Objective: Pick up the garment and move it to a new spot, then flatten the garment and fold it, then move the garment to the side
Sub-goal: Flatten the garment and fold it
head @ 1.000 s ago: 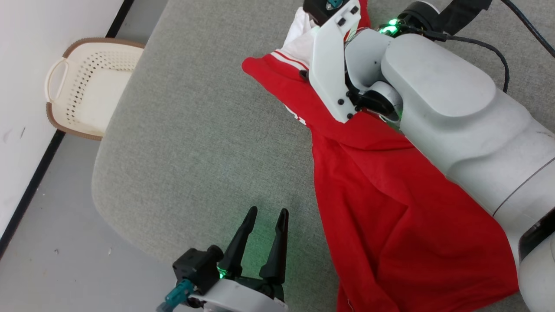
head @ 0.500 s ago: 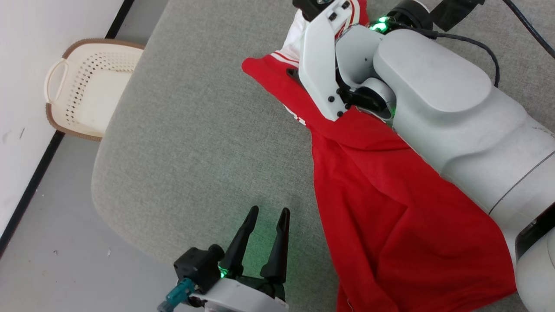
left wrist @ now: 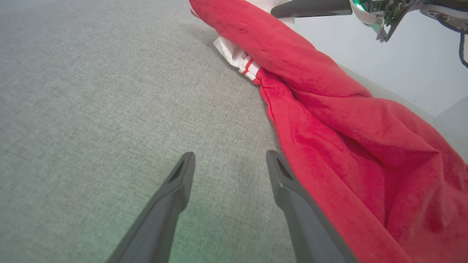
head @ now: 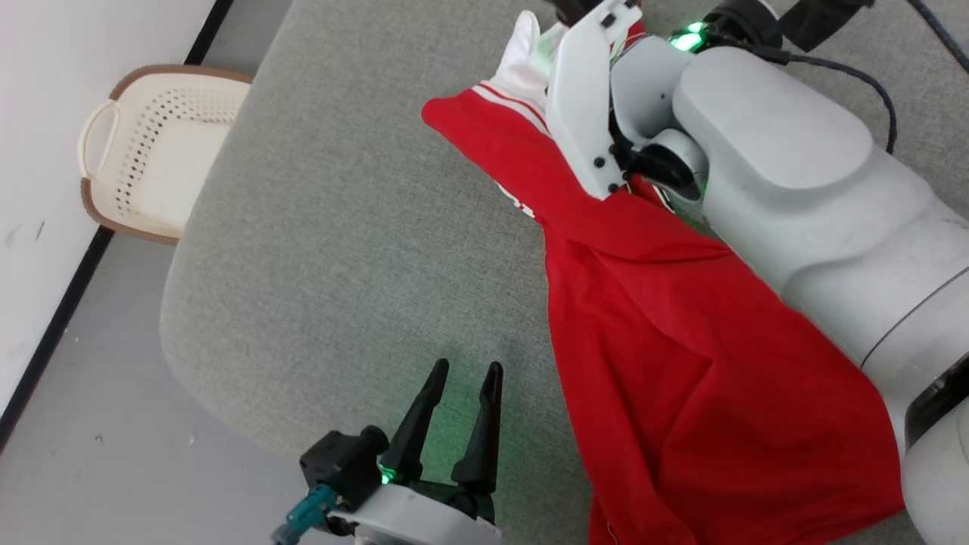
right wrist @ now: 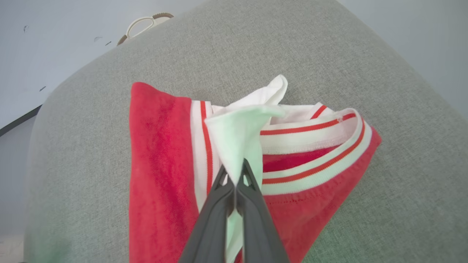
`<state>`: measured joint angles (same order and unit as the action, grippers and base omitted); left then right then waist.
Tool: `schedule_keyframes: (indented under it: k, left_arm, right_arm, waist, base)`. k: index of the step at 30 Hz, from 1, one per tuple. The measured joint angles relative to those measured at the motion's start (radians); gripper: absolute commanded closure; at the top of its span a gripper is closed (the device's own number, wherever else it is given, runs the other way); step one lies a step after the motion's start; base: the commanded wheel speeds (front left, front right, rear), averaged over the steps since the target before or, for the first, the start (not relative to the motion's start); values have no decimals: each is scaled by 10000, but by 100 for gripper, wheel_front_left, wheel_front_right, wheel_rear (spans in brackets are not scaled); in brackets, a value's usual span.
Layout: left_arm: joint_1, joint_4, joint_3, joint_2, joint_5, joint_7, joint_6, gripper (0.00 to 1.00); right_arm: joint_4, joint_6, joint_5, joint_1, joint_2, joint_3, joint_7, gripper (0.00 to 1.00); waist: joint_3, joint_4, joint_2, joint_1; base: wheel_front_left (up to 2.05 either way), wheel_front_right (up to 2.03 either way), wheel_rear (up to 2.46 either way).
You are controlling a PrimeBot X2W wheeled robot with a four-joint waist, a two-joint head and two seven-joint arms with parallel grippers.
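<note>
Head view: the garment (head: 681, 363) lies crumpled on the grey cloth counter (head: 341, 227), a long red heap running from the near right edge up to the far middle. There white cloth with red stripes is lifted beneath the right arm (head: 772, 151), which reaches over the cloth. A sliver of red-striped white cloth shows at a fold. The left gripper (head: 468, 366) hovers at the counter's near edge, jaws apart and holding nothing, just left of the red cloth. A cream basket (head: 176, 73) with a brown rim stands on the floor (head: 113, 454) by the wall.

Left wrist view: the parted jaws point along bare grey cloth. The garment's red edge runs just beside the right-hand one, whether touching I cannot tell. A white striped cuff peeks out from under the red farther on.

Right wrist view: the right gripper (right wrist: 236, 171) has its jaws pressed together on a peak of white cloth, pulled up from the bunched red fabric and its red-and-white striped bands.
</note>
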<state>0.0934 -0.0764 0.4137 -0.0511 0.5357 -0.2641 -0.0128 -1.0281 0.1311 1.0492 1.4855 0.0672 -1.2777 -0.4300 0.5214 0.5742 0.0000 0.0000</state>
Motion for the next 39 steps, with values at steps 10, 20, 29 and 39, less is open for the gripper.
schedule_keyframes:
  k: [10, 20, 29, 39]
  left_arm:
    - [410, -621, -56, 4, -485, 0, 380, 0]
    - [640, -1214, -596, -40, -1325, 0, 692, 0]
    - [643, -1152, -901, -242, -1716, 0, 846, 0]
    - [428, -888, -1011, -571, -1822, 33, 782, 0]
  right_arm:
    - [-130, 2, 562, 89, 1099, 504, 1670, 100]
    - [1053, 2, 1333, -1533, 3545, 1651, 3133, 100]
    - [1486, 2, 1726, -2781, 5699, 3041, 3584, 100]
    - [502, 2, 1220, -3963, 6692, 3868, 3419, 100]
  waist:
    - [-687, -70, 0, 0]
    - [-1682, -780, 0, 0]
    - [-2000, -2202, 0, 0]
    - [-2390, -2787, 0, 0]
  base:
    - [0, 0, 0]
    - [0, 0, 0]
    - [0, 0, 0]
    - [0, 0, 0]
